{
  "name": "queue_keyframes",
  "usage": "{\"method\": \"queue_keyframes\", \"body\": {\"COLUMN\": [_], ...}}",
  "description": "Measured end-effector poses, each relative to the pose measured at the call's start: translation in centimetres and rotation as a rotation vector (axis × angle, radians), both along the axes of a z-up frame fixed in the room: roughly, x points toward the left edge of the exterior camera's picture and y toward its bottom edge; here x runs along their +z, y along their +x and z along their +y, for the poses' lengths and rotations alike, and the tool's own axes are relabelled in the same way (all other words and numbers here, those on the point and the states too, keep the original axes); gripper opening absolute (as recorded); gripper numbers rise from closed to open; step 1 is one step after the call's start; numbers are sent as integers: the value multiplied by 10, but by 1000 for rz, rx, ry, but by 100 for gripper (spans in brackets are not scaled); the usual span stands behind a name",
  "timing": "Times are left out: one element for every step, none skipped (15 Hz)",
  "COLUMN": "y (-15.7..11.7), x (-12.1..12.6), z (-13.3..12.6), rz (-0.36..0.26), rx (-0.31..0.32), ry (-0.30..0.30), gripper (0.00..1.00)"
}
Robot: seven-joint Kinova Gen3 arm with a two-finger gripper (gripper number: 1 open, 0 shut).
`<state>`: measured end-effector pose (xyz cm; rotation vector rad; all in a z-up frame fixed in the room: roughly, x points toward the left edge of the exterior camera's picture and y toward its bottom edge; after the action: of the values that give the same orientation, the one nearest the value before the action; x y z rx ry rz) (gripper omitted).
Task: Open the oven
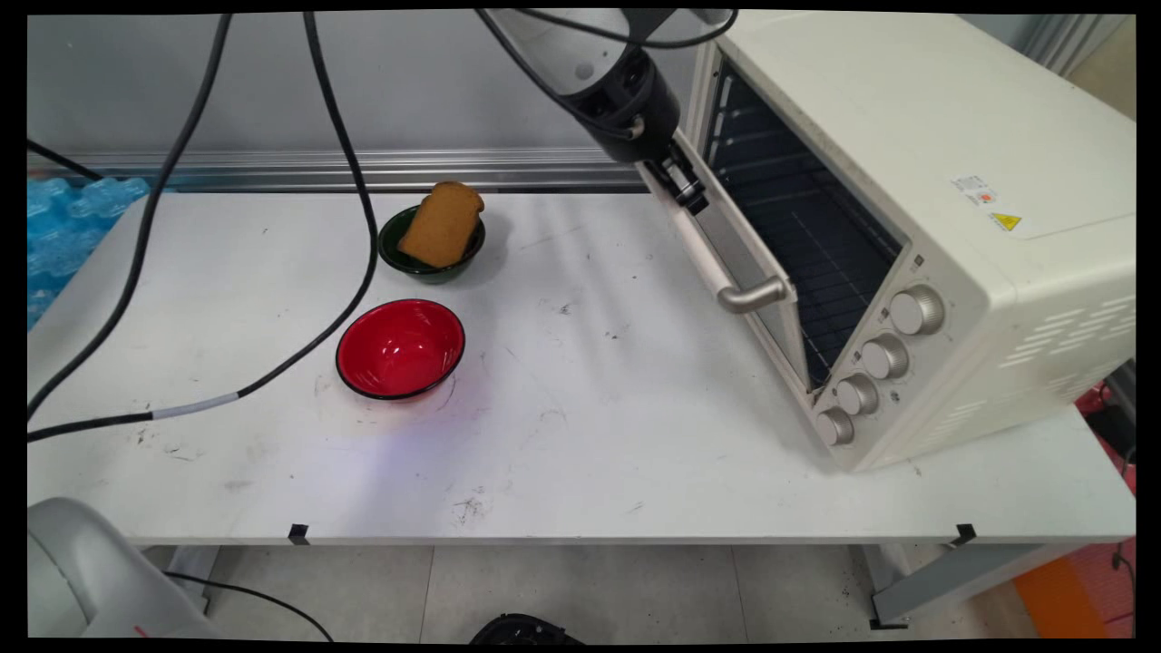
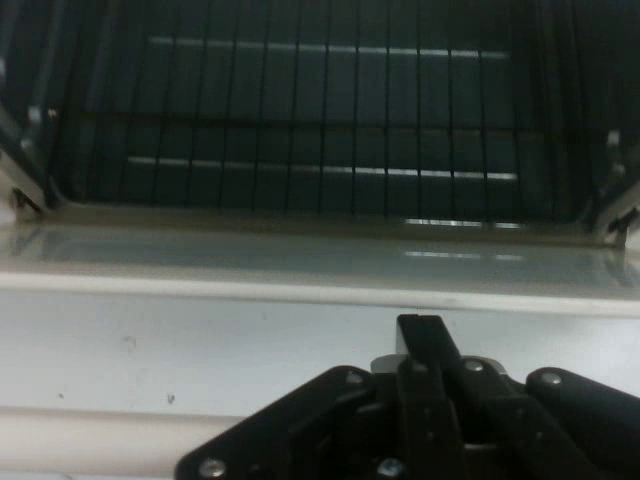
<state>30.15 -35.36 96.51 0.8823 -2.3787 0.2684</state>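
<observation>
Red bowl (image 1: 400, 349) sits empty, closest to the desk's (image 1: 590, 453) near edge; behind it a green bowl (image 1: 432, 247) holds the toast (image 1: 441, 225) toward the far edge. My gripper (image 1: 687, 188) is closed and hooked behind the handle of the oven's (image 1: 916, 227) door (image 1: 739, 249), holding nothing. Door stands partly open, handle (image 1: 749, 296) hooked by my gripper. Rack (image 2: 330, 130) inside is bare; toast not yet moved.
</observation>
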Motion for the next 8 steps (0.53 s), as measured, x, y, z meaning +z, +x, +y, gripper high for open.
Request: {"method": "queue_keyframes", "body": {"y": [1, 2, 3, 4, 5, 5, 7, 9], "x": [-3, -5, -7, -10, -12, -14, -17, -20], "z": [1, 3, 3, 5, 6, 6, 7, 8], "rz": [-5, -8, -10, -13, -15, -16, -18, -20], "rx": [-4, -7, -9, -12, -15, -16, -18, -21], "ry": [4, 6, 7, 10, 11, 11, 12, 13], "gripper": [0, 0, 0, 0, 0, 0, 0, 0]}}
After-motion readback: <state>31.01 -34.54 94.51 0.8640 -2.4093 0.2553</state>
